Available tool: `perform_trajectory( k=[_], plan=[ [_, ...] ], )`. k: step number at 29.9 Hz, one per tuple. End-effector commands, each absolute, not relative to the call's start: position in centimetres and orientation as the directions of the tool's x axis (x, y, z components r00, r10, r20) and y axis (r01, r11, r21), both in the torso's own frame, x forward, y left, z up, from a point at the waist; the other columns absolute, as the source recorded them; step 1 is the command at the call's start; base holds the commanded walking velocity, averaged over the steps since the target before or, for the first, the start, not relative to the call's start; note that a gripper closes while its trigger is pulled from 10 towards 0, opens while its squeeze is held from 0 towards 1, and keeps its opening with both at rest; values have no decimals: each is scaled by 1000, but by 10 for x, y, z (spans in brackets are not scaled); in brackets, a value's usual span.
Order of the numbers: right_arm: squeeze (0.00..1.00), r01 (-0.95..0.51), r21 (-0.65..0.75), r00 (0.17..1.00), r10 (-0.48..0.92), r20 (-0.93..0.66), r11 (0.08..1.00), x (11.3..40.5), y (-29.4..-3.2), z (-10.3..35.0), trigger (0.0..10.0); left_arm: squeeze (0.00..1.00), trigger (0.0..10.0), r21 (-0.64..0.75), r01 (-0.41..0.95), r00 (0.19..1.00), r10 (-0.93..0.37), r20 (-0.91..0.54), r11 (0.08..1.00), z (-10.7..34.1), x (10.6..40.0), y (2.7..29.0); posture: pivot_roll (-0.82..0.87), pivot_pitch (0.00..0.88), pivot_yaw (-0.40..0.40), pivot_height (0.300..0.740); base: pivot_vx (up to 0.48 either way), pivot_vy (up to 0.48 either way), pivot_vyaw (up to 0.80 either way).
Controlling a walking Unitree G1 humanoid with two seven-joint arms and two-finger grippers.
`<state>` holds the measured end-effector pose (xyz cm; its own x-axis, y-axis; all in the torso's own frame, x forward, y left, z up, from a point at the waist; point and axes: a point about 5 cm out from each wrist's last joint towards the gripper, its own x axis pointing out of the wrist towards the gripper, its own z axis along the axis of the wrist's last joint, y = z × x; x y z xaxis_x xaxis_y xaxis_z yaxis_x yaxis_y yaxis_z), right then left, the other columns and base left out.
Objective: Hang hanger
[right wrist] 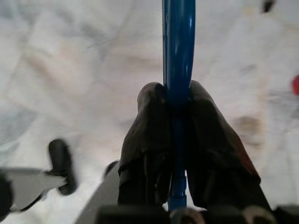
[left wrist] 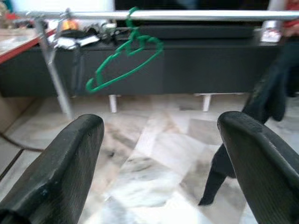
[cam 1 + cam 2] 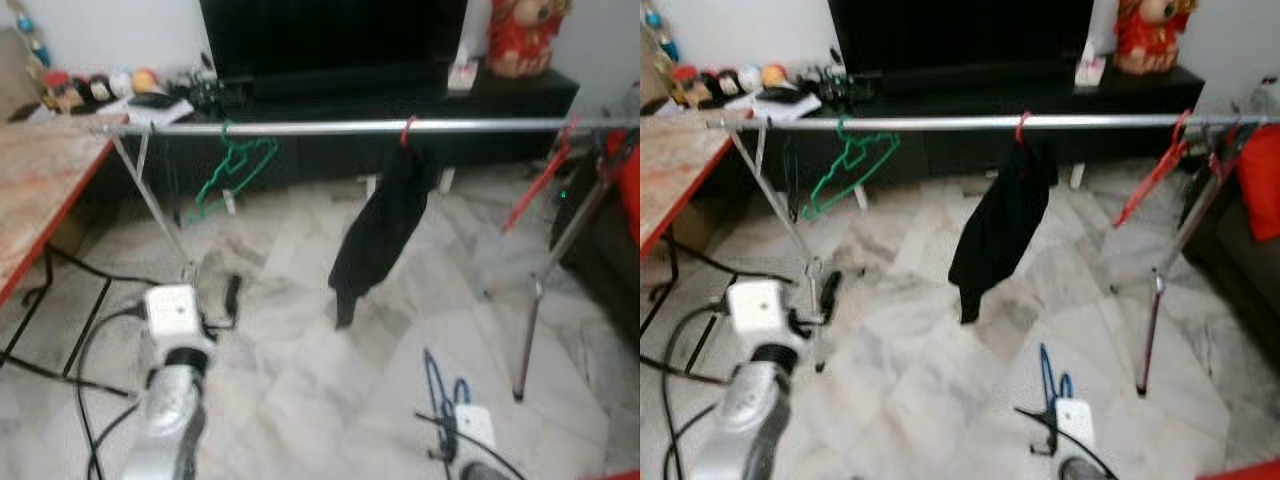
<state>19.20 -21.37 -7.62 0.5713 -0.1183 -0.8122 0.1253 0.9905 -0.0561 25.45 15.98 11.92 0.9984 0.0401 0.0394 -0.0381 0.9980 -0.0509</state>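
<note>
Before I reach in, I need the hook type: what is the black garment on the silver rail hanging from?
A red hook shows above the black garment on the silver rail; the hanger's body is covered by the cloth.

No legible text, labels, brands or nos. on anything in view

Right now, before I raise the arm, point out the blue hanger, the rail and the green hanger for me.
blue hanger (image 1: 178, 51): right wrist view, on its bar just beyond the closed fingers.
rail (image 3: 330, 127): left eye view, on the bare silver tube mid-span.
green hanger (image 2: 128, 58): left wrist view, on its upper body below the hook.
</note>
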Motion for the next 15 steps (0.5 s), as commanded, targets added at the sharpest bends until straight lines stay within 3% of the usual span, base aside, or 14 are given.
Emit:
perform_trajectory(
  k=[1,10,15],
  plan=[
    [0,127,-41,581,-107,-807,991,195,-207,-76,10000,0,10000,-8,-57,998,57,2,998,114,251,170,-65,0,61,740,0,0,0],
    [0,105,-55,605,-108,-789,993,198,-210,-73,10000,0,10000,96,-58,993,67,-95,994,95,249,186,-92,0,54,740,0,0,0],
    [0,-78,-142,631,-61,-773,987,206,-210,-68,10000,0,10000,244,34,985,9,-172,969,87,240,199,-86,0,45,740,0,0,0]
  ],
)
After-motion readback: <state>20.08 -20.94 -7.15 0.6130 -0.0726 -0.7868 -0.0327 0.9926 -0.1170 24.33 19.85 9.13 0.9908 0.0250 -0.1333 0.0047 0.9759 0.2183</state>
